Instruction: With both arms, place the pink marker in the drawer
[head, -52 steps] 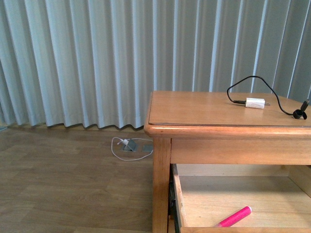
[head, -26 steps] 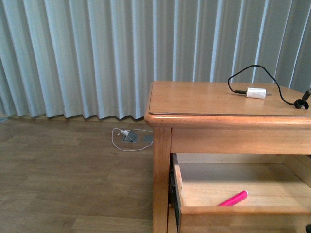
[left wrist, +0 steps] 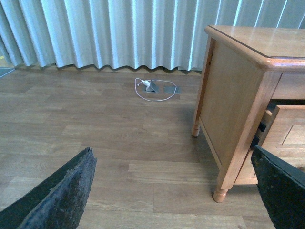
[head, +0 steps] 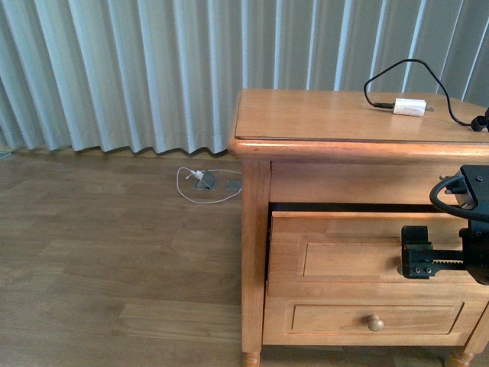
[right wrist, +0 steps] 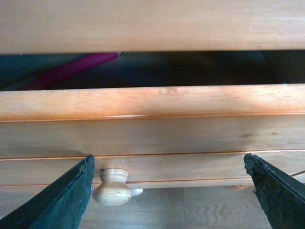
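Observation:
The upper drawer [head: 344, 245] of the wooden cabinet stands open by a narrow gap. The pink marker [right wrist: 71, 69] lies inside it and shows only through that gap in the right wrist view. It is hidden in the front view. My right gripper [head: 416, 260] is open and empty right in front of the drawer's front panel. It hides the knob there. In the right wrist view the drawer front [right wrist: 157, 129] fills the frame, and its round knob [right wrist: 113, 187] sits just inside one finger of the right gripper [right wrist: 169, 191]. My left gripper [left wrist: 171, 200] is open and empty above the floor, beside the cabinet.
A white charger block [head: 409, 107] with a black cable lies on the cabinet top [head: 306, 115]. The lower drawer [head: 336, 319] is shut. A white cable [head: 205, 182] lies on the wooden floor by the curtain. The cabinet's leg [left wrist: 220, 193] stands near my left gripper.
The drawer has slid from wide open to nearly shut, hiding the marker in the front view. The front view has shifted downward. My right gripper has come into view at the drawer front.

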You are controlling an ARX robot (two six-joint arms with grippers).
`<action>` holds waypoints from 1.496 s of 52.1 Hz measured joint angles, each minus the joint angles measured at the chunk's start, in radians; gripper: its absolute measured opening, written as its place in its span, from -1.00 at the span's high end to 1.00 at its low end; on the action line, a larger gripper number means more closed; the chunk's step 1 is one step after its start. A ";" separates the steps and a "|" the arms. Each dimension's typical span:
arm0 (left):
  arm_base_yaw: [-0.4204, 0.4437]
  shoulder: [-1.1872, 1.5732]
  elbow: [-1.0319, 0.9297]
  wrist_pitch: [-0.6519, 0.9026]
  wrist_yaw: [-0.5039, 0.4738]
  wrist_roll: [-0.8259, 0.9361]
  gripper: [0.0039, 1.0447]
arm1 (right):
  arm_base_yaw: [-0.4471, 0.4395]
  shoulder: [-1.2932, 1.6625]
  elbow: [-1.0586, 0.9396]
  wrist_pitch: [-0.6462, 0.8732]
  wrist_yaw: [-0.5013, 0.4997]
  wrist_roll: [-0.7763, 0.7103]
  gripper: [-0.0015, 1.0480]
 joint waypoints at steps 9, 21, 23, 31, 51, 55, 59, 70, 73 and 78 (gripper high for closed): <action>0.000 0.000 0.000 0.000 0.000 0.000 -0.89 | -0.001 0.079 0.039 0.112 0.003 0.031 -0.84; 0.000 0.000 0.000 0.000 0.000 0.000 -0.89 | -0.003 0.124 0.063 0.172 -0.003 0.053 -0.84; 0.000 0.000 0.000 0.000 0.000 0.000 -0.89 | -0.003 0.129 0.066 0.176 -0.005 0.058 -0.84; 0.000 0.000 0.000 0.000 0.000 0.000 -0.89 | -0.006 0.141 0.080 0.184 -0.008 0.060 -0.84; 0.000 0.000 0.000 0.000 0.000 0.000 -0.89 | -0.034 0.112 0.044 0.188 -0.026 0.064 -0.84; 0.000 0.000 0.000 0.000 0.000 0.000 -0.89 | -0.053 0.061 -0.005 0.182 -0.048 0.071 -0.84; 0.000 0.000 0.000 0.000 0.000 0.000 -0.89 | -0.072 -0.015 -0.058 0.144 -0.068 0.086 -0.84; 0.000 0.000 0.000 0.000 0.000 0.000 -0.89 | -0.116 -0.312 -0.235 0.003 -0.181 0.119 -0.84; 0.000 0.000 0.000 0.000 0.000 0.000 -0.89 | -0.130 -0.408 -0.284 -0.037 -0.213 0.120 -0.84; 0.000 0.000 0.000 0.000 0.000 0.000 -0.89 | -0.166 -0.591 -0.365 -0.131 -0.276 0.119 -0.84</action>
